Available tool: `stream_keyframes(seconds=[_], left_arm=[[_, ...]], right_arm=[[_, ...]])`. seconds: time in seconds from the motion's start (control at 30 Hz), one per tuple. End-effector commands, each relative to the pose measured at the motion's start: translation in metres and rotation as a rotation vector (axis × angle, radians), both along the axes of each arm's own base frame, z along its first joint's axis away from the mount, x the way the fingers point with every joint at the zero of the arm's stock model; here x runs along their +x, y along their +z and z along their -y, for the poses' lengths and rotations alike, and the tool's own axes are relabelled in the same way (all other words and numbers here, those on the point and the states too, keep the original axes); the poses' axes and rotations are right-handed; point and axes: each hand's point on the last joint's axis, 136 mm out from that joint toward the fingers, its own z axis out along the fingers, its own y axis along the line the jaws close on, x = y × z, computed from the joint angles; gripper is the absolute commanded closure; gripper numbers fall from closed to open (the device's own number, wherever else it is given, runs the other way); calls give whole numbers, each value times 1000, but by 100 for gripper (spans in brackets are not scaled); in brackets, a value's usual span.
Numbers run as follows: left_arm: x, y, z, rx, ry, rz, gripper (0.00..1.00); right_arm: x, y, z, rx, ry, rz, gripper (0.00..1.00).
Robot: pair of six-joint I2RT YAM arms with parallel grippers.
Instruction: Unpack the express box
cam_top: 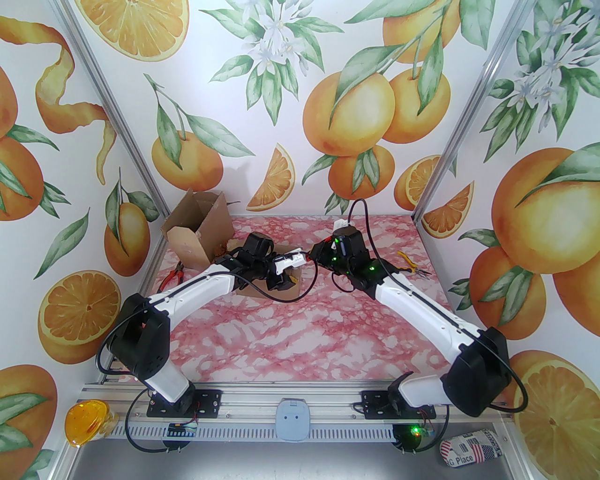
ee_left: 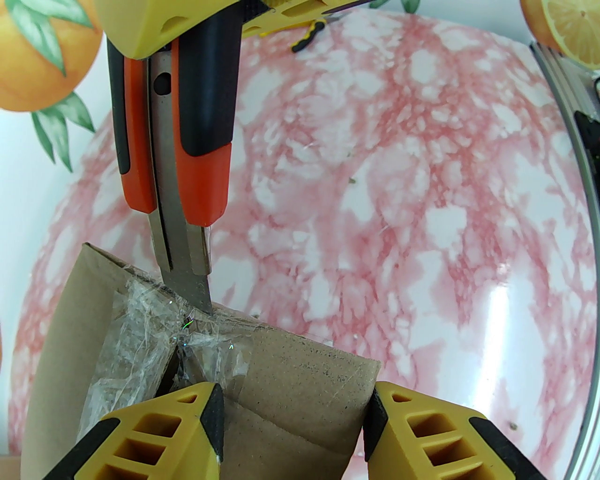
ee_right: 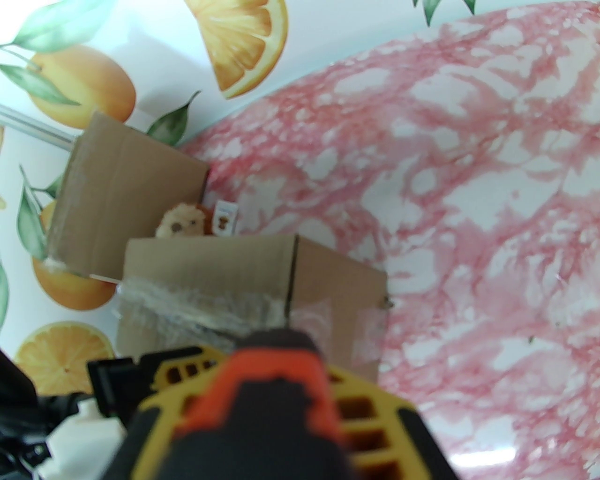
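My left fingers [ee_left: 422, 436] straddle the express box [ee_left: 290, 375], which sits toward 10 o'clock of the bench [ee_left: 422, 187] centre; I cannot tell whether they pinch it. Beyond, my right fingers [ee_left: 136, 23] clamp the utility knife [ee_left: 197, 140], tip on the taped seam [ee_left: 140, 328]: I'd brace the box firmly, keep the blade shallow and follow the seam.

The flag-printed item [cam_top: 472, 451] by the right base reads "Place"

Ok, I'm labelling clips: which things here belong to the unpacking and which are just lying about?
In use: taped box, utility knife at its tape.
Lying about: opened box, plush toy, red pliers, yellow pliers.
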Motion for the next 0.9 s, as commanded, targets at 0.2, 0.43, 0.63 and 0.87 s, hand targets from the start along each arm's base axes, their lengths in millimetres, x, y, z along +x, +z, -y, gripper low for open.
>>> stream_keyframes(seconds=[0.2,0.43,0.63,0.87], left_arm=[[22,-16,-10,26,125,-14,53],[35,-17,-21,-1,206,-42,55],[36,-19,-26,3,229,-52,56],[45,-22,-31,-4,279,-70,57]], right_arm=[[-37,-43,-11,-81,111,-178,100],[-51,-40,-5,-88,126,-206,100],[-56,-39,-8,-51,132,-221,100],[-69,-37,-13,58,161,-274,100]])
